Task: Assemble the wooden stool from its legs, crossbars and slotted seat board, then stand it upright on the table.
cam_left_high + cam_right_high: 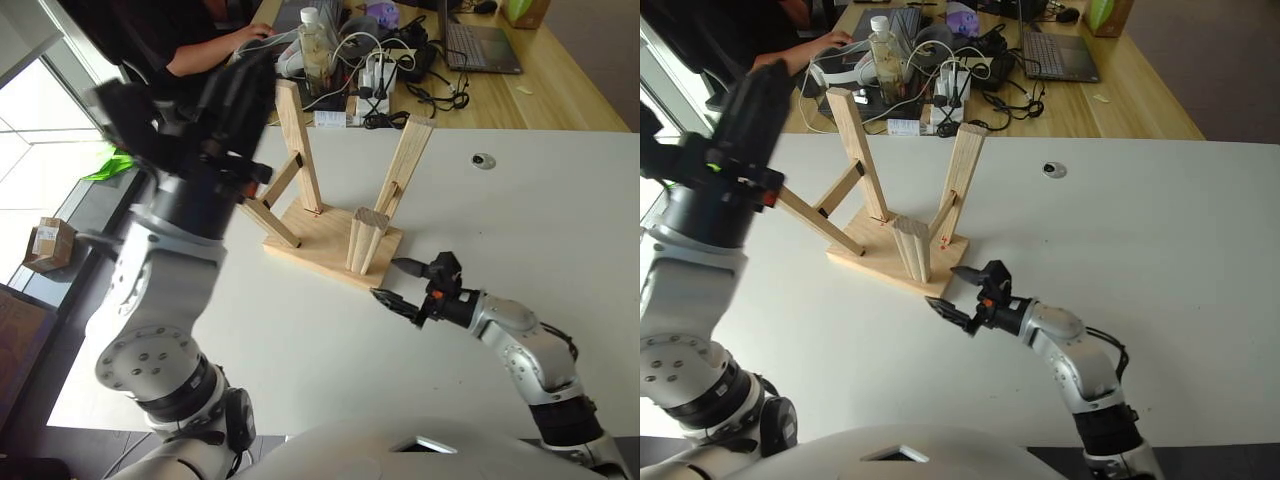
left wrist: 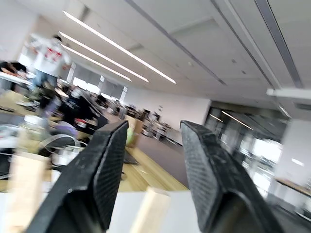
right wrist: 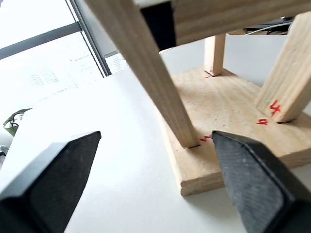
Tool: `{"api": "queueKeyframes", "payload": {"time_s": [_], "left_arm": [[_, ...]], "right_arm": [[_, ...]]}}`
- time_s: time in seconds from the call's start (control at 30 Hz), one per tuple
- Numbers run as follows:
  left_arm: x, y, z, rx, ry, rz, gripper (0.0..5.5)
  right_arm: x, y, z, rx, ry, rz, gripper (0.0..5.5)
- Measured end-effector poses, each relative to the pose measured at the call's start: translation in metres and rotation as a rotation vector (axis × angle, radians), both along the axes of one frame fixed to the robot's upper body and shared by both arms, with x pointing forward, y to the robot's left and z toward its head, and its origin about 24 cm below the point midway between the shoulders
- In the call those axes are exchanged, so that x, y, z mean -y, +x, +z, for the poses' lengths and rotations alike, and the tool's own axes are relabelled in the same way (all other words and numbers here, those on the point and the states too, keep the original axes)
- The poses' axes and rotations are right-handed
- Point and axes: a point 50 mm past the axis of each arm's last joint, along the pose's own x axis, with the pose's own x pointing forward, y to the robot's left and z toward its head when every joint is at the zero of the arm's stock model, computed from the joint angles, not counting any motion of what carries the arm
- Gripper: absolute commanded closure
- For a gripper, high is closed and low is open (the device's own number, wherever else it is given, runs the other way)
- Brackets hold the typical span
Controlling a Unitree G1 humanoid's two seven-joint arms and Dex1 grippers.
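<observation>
The wooden stool lies upside down on the white table, its seat board (image 1: 322, 252) flat and its legs pointing up. Two tall legs (image 1: 298, 140) (image 1: 408, 162) rise at the back and another at the near corner. A fourth leg (image 1: 270, 224) leans outward, joined by a crossbar (image 1: 284, 180). My left gripper (image 1: 240, 95) is raised high beside the back-left leg, open and empty (image 2: 155, 125). My right gripper (image 1: 408, 284) hovers low by the board's near corner, open, facing the seat board (image 3: 228, 107).
Behind the table stands a wooden desk (image 1: 560, 95) with a bottle (image 1: 314, 45), tangled cables (image 1: 385, 70) and a laptop (image 1: 480, 45); a person's arm rests there. A round grommet (image 1: 483, 160) sits in the table's far right. The table's left edge drops toward a cardboard box (image 1: 50, 242).
</observation>
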Motion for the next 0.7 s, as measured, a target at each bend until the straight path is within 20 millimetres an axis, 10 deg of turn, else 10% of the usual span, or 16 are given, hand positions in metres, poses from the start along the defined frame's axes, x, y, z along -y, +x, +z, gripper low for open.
{"api": "queueKeyframes", "payload": {"time_s": [0.27, 0.4, 0.7], "left_arm": [[-0.083, 0.001, -0.006, 0.034, -0.115, 0.457, 3.53], [-0.124, -0.007, -0.056, -0.147, -0.075, 0.732, 3.47], [-0.085, -0.015, -0.157, -0.492, 0.001, 0.695, 3.47]], "right_arm": [[-0.015, 0.011, -0.008, 0.014, -0.026, -0.071, 1.22], [-0.019, 0.017, -0.006, 0.029, -0.021, -0.064, 1.79], [-0.029, 0.018, -0.008, 0.024, 0.012, -0.03, 3.31]]}}
